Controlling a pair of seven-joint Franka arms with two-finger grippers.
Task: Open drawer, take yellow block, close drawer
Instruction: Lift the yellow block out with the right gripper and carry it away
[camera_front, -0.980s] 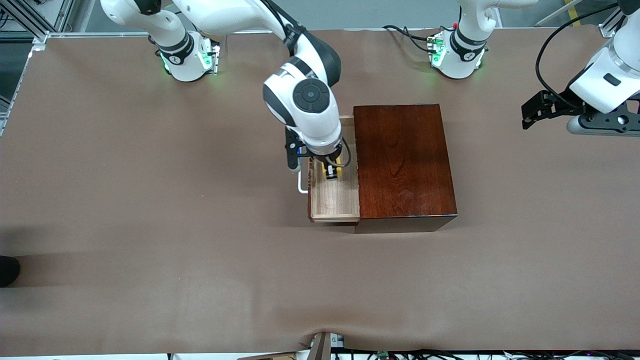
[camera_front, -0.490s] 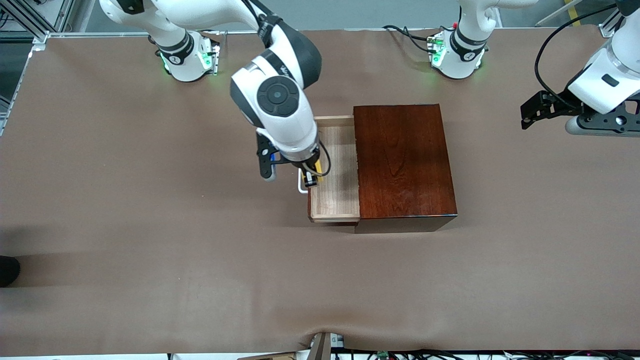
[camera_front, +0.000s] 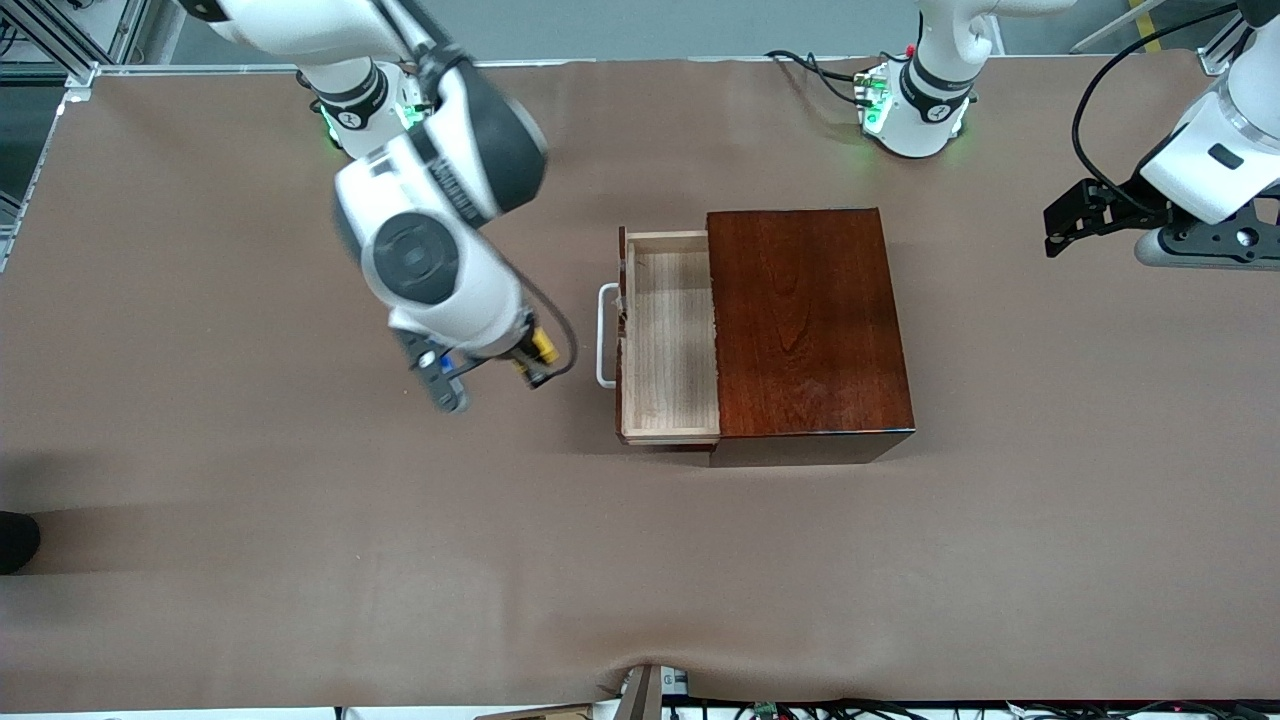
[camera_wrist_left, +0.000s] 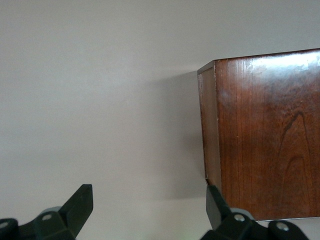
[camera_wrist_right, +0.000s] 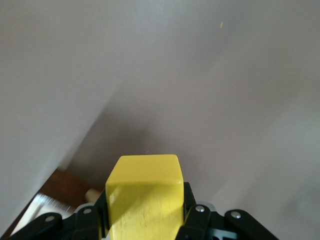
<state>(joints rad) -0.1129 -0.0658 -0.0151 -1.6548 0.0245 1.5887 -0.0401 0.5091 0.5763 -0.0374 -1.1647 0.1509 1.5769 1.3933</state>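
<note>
Fingers (camera_wrist_right: 197, 220) of our right gripper (camera_front: 535, 360) are clamping the yellow block (camera_wrist_right: 144, 197), and we are holding it in the air over bare table (camera_front: 300, 560) beside the drawer (camera_front: 670, 340), toward the right arm's end. We are seeing the drawer standing pulled out of its dark wooden box (camera_front: 808, 325), white handle (camera_front: 604, 335) showing. Our left gripper (camera_wrist_left: 145, 212) is waiting with fingers spread over the table just beside the box

The brown-covered table (camera_front: 250, 520) carries one dark reddish-brown wooden box (camera_front: 805, 325) just past centre toward three o'clock, its drawer (camera_front: 668, 340) pulled out toward nine o'clock.
</note>
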